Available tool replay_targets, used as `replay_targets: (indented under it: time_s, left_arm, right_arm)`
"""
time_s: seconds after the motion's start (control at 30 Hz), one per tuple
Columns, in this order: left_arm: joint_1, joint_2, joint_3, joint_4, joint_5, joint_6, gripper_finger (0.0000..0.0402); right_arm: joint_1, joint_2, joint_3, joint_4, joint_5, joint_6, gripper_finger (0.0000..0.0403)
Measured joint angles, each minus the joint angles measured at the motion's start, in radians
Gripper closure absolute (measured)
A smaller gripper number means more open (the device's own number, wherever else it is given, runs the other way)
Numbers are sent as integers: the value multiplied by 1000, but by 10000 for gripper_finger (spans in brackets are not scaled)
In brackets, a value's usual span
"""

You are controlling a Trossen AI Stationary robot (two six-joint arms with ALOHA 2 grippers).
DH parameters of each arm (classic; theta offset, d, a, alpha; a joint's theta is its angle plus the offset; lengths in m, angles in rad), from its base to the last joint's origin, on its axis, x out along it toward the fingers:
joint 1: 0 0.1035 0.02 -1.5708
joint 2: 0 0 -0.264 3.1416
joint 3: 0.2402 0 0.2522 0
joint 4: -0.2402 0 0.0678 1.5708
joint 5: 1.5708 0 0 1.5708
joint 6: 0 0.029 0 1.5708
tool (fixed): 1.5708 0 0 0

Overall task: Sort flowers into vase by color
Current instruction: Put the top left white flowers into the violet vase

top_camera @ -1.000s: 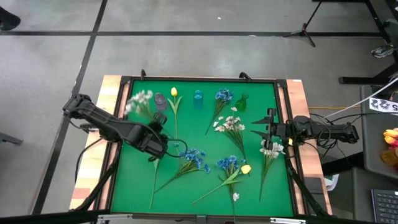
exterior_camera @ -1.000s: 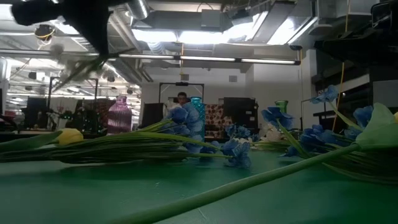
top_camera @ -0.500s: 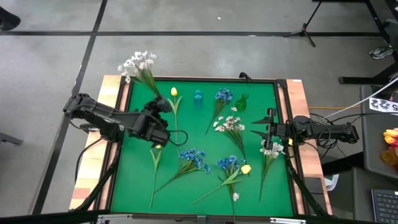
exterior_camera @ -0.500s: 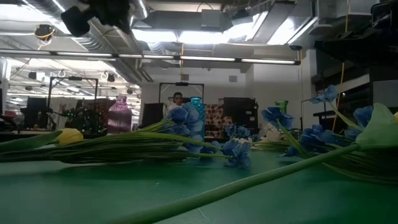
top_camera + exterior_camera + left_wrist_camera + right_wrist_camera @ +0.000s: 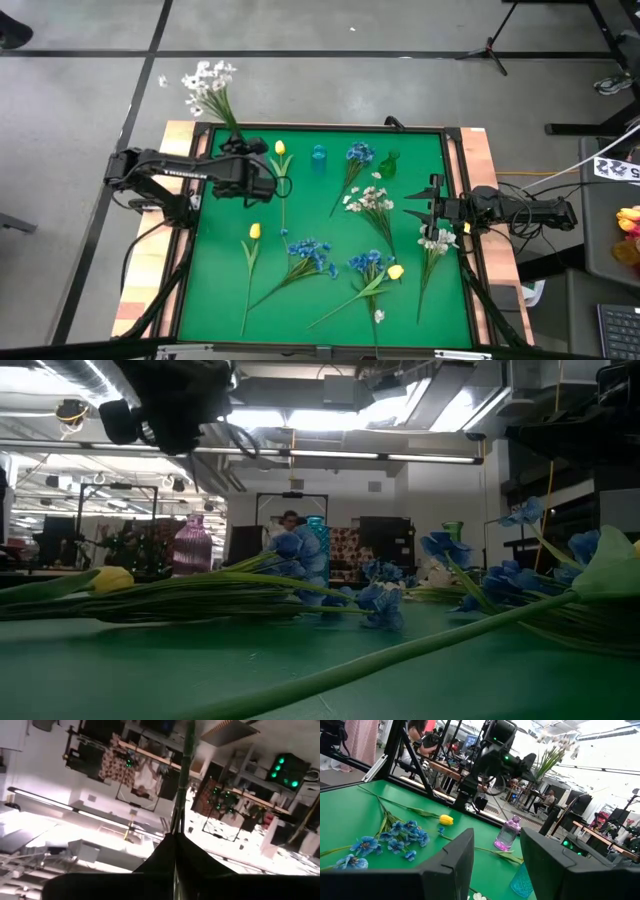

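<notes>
Left tool [image 5: 262, 177] clenched on stalk of white spray [image 5: 207, 85], raised above bench [image 5: 330, 255]; blossoms projecting well past tool, beyond bench's far edge. Purple vase [image 5: 508, 834] below tool. Right tool [image 5: 432, 210] parked at bench's right edge, fingers apart, gripping nothing; second white spray [image 5: 437, 240] just beside it.

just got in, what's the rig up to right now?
It is sorting artificial flowers into small vases by colour. The left pincer is shut on the stalk of a white flower spray, held up near the table's far left corner with the blossoms out past the edge, close to the purple vase. The right pincer waits open at the right side. Blue, yellow and white stems lie on the green mat.
</notes>
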Motion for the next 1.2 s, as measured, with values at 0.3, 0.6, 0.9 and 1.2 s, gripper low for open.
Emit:
replay_targets:
  time_s: [0.3, 0.6, 0.9, 1.2]
  left_arm:
    - [19, 0, -5, 20, -2, -4, 401]
    - [-1, 0, -23, 56, 4, 32, 401]
    - [-1, 0, -119, 63, 9, 21, 401]
    - [-1, 0, -136, 64, -7, -4, 401]
  right_arm:
    - [0, 0, 0, -3, 0, 0, 242]
    - [0, 0, 0, -7, 0, 0, 242]
    - [0, 0, 0, -6, 0, 0, 242]
    - [0, 0, 0, -6, 0, 0, 242]
